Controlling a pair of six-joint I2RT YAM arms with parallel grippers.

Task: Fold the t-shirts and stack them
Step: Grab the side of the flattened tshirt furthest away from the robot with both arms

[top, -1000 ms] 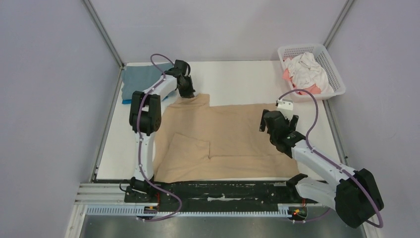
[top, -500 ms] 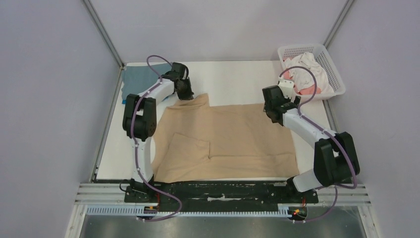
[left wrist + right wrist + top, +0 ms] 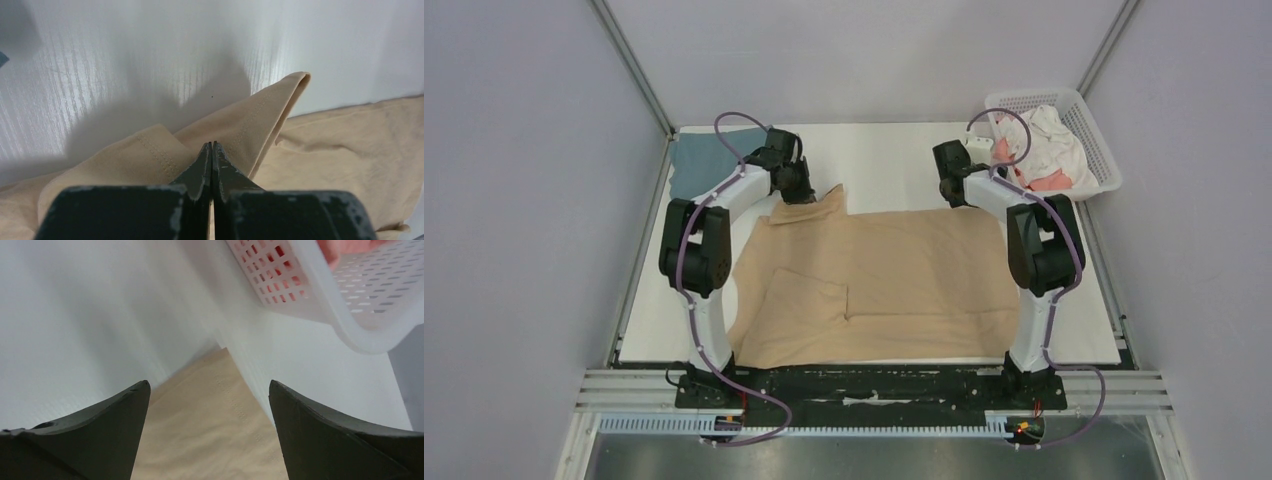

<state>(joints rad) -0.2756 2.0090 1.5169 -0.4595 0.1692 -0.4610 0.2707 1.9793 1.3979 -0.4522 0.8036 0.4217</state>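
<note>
From above, the right gripper point(image 3: 949, 190) has swung on from over the far right part of the tan t-shirt point(image 3: 894, 270), where it hung a second ago, to the shirt's far right corner, just beside the basket point(image 3: 1092, 128). The left gripper point(image 3: 799, 186) has barely shifted and sits at the far left corner, where the cloth now stands up in a small peak. The shirt lies spread over the table point(image 3: 884, 150), one sleeve folded inward. A grey-blue t-shirt point(image 3: 699, 160) lies at the far left, and a white t-shirt point(image 3: 1052, 135) and a pink t-shirt point(image 3: 1049, 182) are heaped in the basket.

At the left wrist, the left gripper point(image 3: 212, 147) has its jaws pressed together, pinching a stitched hem of the tan t-shirt point(image 3: 350, 145), which rises in a fold around the tips.

At the right wrist, the right gripper point(image 3: 209, 386) has its jaws spread wide. The corner of the tan t-shirt point(image 3: 210, 430) lies on the table point(image 3: 75, 315) between and below them, untouched, with the basket point(image 3: 320, 300) close beyond.
</note>
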